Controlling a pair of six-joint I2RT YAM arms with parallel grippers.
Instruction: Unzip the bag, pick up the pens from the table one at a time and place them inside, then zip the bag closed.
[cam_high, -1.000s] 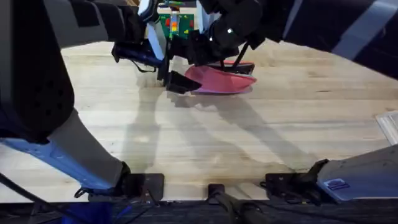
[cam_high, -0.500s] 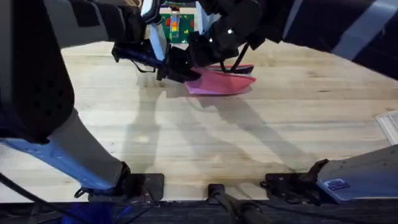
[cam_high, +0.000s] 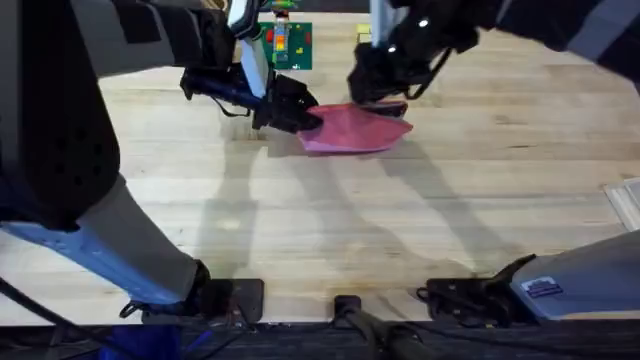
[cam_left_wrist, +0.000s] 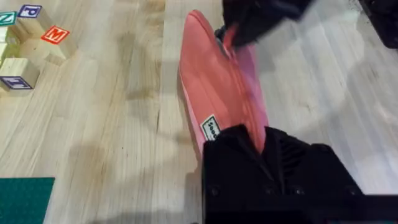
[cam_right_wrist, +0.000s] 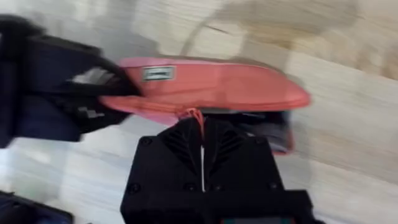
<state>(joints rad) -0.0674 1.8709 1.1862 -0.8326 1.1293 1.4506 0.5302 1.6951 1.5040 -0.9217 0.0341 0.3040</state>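
The pink bag (cam_high: 358, 130) is held up above the table (cam_high: 330, 230) at the back centre. My left gripper (cam_high: 300, 116) is shut on the bag's left end; in the left wrist view the bag (cam_left_wrist: 214, 93) runs away from its clamped fingers (cam_left_wrist: 249, 155). My right gripper (cam_high: 377, 92) hangs over the bag's far edge. In the right wrist view it (cam_right_wrist: 200, 140) is shut on the small pink pull tab (cam_right_wrist: 195, 116) of the bag (cam_right_wrist: 211, 84). A dark gap (cam_right_wrist: 268, 130) shows beside the zipper. The pens are hidden.
A green baseplate (cam_high: 287, 45) with small bricks stands behind the bag. Wooden letter blocks (cam_left_wrist: 28, 46) lie near it, and the plate's corner (cam_left_wrist: 25, 199) shows close to the left arm. A pale object (cam_high: 627, 200) sits at the right table edge.
My left gripper closed on the bag's left end. The right gripper slid to the right along the bag's top edge.
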